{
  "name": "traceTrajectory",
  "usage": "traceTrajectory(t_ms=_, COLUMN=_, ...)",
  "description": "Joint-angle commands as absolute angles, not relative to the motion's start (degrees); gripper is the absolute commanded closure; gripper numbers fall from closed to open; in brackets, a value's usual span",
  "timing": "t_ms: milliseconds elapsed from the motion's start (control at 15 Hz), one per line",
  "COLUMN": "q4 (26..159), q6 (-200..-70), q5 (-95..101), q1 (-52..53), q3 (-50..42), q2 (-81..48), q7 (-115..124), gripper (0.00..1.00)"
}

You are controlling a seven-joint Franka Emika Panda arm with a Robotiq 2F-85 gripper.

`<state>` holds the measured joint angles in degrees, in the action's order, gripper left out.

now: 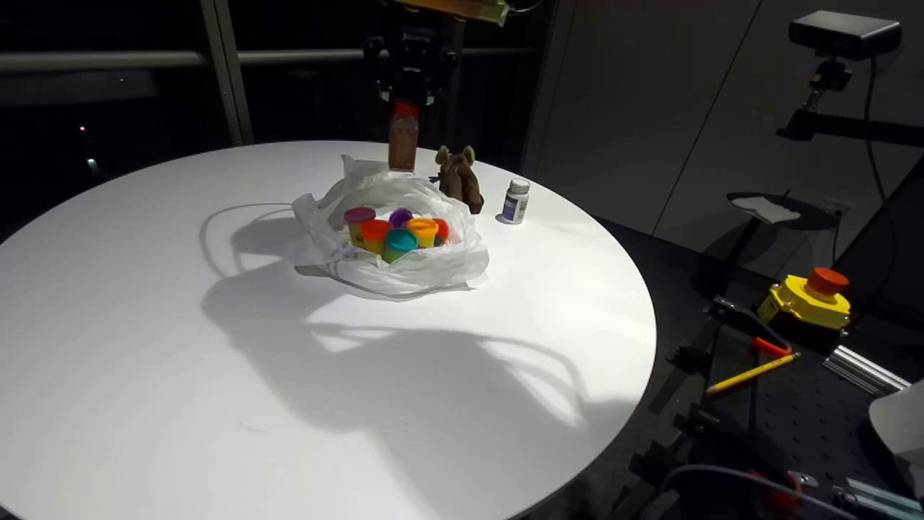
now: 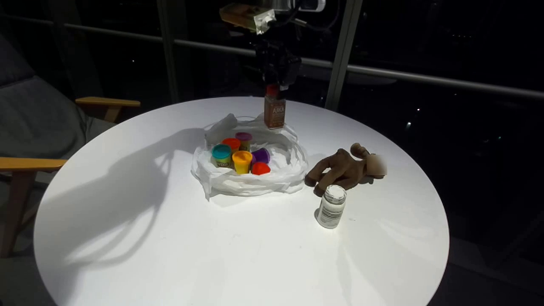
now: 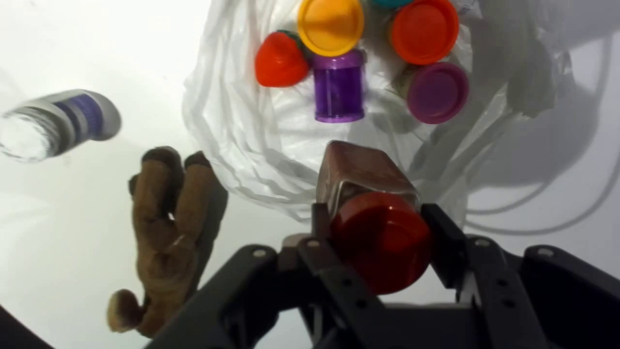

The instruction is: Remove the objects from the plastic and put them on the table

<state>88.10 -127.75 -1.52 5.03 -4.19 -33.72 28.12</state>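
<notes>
Above the plastic bag point(image 2: 255, 185), the half-closed end effector point(image 3: 378, 220) grips a spice jar point(image 2: 275, 112), whose smooth cap point(image 3: 382, 252) could slip.

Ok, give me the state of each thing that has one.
Spice jar: upright, capped, held.
Gripper: closed on the spice jar.
Plastic bag: mouth open.
Orange-lidded tub: upright, closed.
Teal-lidded tub: upright, closed.
Red-lidded tub: upright, closed.
Magenta-lidded tub: roughly upright, closed.
Purple container: on its side.
Strawberry toy: lying in the bag.
Plush animal: lying on the table.
White bottle: standing upright.
Red button: can't tell if pressed.
</notes>
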Motion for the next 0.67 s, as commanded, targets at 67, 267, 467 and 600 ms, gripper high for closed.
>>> traceTrajectory(t_ms=67, q4=103.66, q6=-131.44, q5=-2.62, q1=3.17, q3=-6.17, q2=-22.15, q7=28.95, gripper=0.75)
traceTrajectory(t_ms=267, q4=107.67, q6=-131.03, q5=-3.08, q1=0.8, q3=-6.18, q2=-20.47, q7=26.16, gripper=0.75)
traceTrajectory(t_ms=467, q4=108.33, q6=-130.2, q5=-3.27, q1=-1.01, q3=-5.98, q2=-22.23, q7=23.58, gripper=0.75)
traceTrajectory(t_ms=600, q4=107.61, q6=-128.37, q5=-2.92, q1=-1.78, q3=-6.39, q2=-24.42, q7=23.17, gripper=0.75)
